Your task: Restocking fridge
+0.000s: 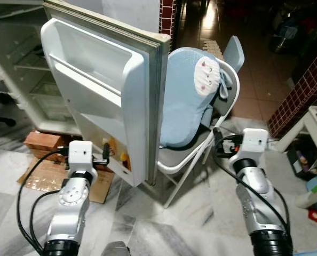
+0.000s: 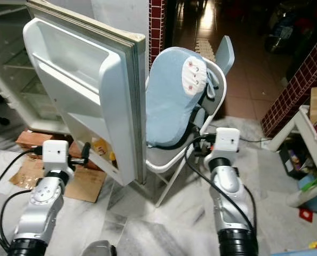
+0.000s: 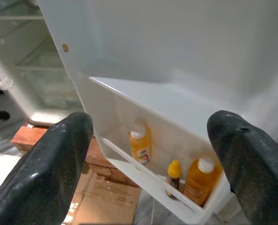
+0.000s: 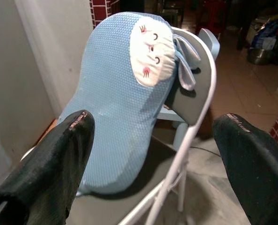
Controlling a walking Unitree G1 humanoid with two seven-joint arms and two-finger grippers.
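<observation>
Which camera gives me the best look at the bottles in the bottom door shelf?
The left wrist view: between the open left claw fingers, three bottles stand in the door's bottom shelf. The eye views show only yellow glimpses behind the left arm. The right wrist view faces the chair cushion.

Fridge [image 1: 20, 64] at left, door [image 1: 108, 90] swung open toward the robot. Three bottles [image 3: 174, 171] in the lowest door shelf. Chair [image 1: 201, 154] right of door, cushion [image 1: 185, 101] on it. Cardboard [image 1: 57, 178] on floor below fridge.
</observation>
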